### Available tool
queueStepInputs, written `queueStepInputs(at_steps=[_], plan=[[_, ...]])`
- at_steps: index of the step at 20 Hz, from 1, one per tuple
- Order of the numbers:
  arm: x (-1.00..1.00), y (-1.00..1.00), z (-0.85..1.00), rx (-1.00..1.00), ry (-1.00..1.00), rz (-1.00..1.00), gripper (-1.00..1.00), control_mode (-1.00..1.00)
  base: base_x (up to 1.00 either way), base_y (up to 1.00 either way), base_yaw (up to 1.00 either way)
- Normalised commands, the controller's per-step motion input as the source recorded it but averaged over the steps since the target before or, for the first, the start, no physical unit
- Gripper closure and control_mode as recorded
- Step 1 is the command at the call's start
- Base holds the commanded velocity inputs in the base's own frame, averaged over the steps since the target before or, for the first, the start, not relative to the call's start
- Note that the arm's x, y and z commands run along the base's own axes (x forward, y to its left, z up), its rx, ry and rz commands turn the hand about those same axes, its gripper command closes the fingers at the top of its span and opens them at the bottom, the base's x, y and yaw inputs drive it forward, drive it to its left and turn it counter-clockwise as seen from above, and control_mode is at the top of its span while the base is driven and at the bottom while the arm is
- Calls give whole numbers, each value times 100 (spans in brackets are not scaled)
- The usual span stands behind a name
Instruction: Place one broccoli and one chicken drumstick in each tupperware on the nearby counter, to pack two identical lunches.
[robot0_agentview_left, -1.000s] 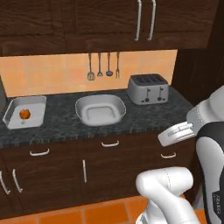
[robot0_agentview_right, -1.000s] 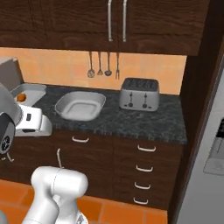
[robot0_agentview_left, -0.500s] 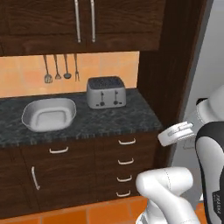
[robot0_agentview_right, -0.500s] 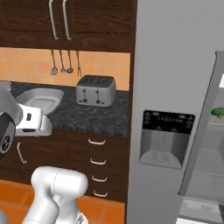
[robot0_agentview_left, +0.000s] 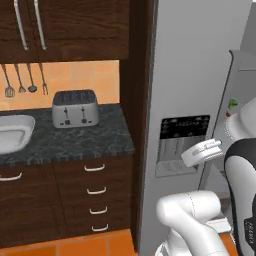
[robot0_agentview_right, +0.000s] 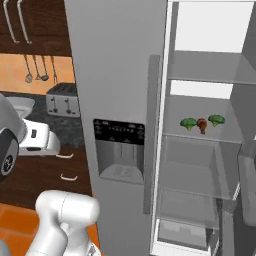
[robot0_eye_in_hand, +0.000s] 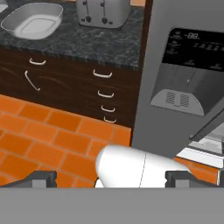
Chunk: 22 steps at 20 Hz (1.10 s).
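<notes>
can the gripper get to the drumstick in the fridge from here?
Probably not yet. The drumstick sits between two broccoli florets on a shelf behind the open door, with nothing blocking it, but the open gripper points down at the floor, well short of it.

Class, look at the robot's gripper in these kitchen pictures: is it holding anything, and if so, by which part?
Nothing is held. In the hand view the gripper stands open with only orange floor and part of the robot's own white body between its fingertips. The broccoli and chicken drumstick lie on a fridge shelf.

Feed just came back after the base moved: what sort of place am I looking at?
A home-style kitchen: a toaster on a dark stone counter, utensils hung on the wall, and an open fridge holding broccoli.
</notes>
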Motion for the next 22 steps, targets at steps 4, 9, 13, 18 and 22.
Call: queueStepInputs(at_steps=[4,9,13,18,22], plan=[[0,0,0,0,0,0,-100,100,19,-60,6],[0,0,0,0,0,0,-100,100,37,-56,3],[0,0,0,0,0,0,-100,100,8,-53,6],[0,0,0,0,0,0,-100,100,8,-50,6],[0,0,0,0,0,0,-100,100,19,-51,1]])
